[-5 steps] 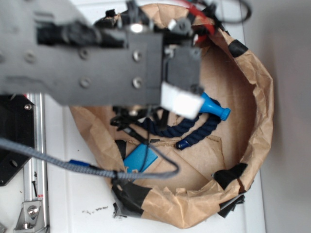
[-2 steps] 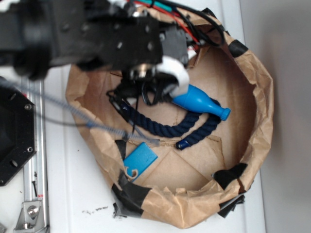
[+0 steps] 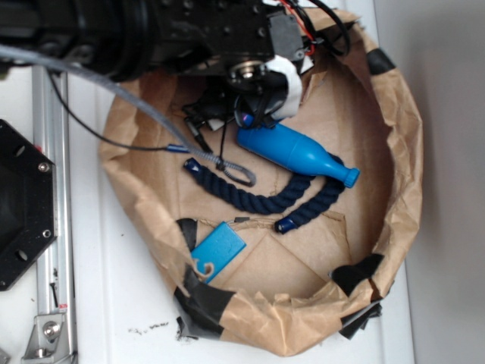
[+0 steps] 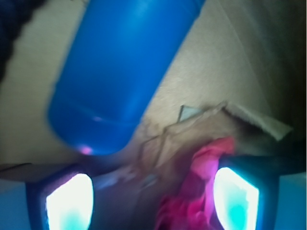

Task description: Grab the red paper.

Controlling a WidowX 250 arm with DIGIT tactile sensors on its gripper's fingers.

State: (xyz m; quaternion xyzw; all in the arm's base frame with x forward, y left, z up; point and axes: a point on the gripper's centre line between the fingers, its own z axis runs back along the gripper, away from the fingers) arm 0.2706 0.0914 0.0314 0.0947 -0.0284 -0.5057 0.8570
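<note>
From my feed, the nearest stretch is a white tabletop point(image 3: 106, 318) with a few dark specks on it, a metal rail point(image 3: 51, 227) running along its left side beside a black plate point(image 3: 19, 205). On the table sits a brown paper nest point(image 3: 394, 189), patched at the rim with black tape point(image 3: 204, 303). Inside it, nearest me, lies a small blue card point(image 3: 218, 252); beyond that a dark blue rope point(image 3: 265, 199) curves across the floor, and just past it the blue bottle point(image 3: 292, 150) lies on its side, cap pointing right. At the far side the arm fills the top of the overhead view, wires trailing. The gripper point(image 4: 153, 196) stands spread in the wrist view, both glowing pads apart. The red paper point(image 4: 192, 191) shows between them, close to the right-hand pad point(image 4: 235, 196); whether it touches I cannot tell. Grey wall point(image 3: 455, 152) on the right.
</note>
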